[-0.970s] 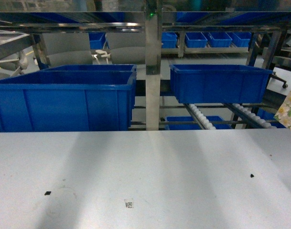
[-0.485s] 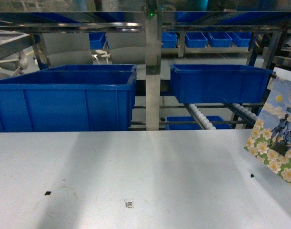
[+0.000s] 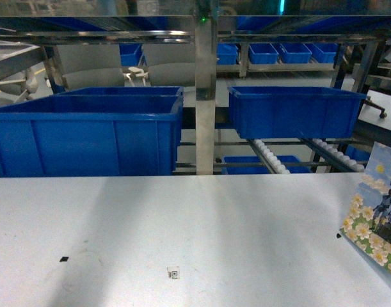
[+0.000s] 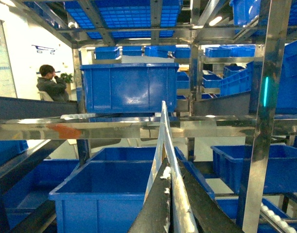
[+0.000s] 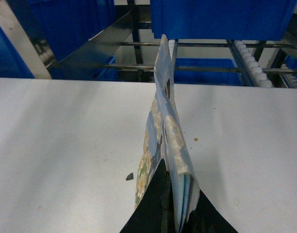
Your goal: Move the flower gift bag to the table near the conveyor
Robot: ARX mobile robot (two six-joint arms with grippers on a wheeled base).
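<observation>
Gift bag (image 3: 376,214) in R jaws, over table (image 3: 182,230)

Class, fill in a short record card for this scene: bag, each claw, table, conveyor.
Flower gift bag: tilted, at the table's right side
Right claw: shut on the bag's edge
Left claw: shut on a thin pale sheet, raised facing the racks
Table: white-grey, black specks, one code sticker
Conveyor: white roller tracks beyond the table, under a blue bin
Bag touching table: cannot tell
</observation>
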